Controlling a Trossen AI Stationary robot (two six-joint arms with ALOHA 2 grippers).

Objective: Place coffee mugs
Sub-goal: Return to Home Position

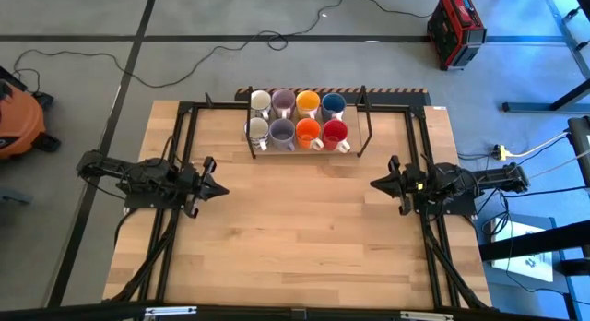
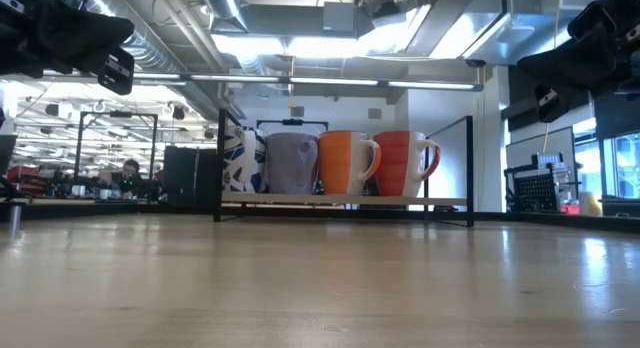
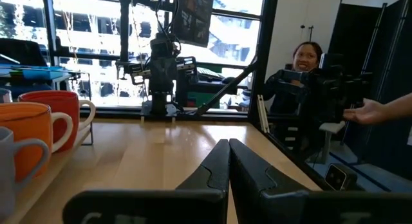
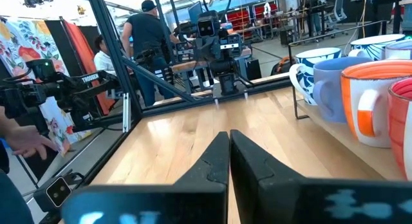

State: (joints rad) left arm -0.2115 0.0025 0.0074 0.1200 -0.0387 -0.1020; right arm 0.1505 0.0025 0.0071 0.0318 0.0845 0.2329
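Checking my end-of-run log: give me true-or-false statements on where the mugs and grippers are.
1. All eight mugs stand on the shelf. True.
2. The red mug is at the left arm's end. False: it is at the right arm's end.
3. The right gripper holds a mug. False: it is shut on nothing, away from the shelf.
4. The left gripper is shut. True.

The left arm (image 1: 129,173) reached inward from its own side, the left end effector (image 1: 221,187) pointing toward the middle, its fingers pressed together and empty. The right arm (image 1: 479,181) mirrored it; the right end effector (image 1: 376,184) faced the left one, well apart, its fingers likewise touching.
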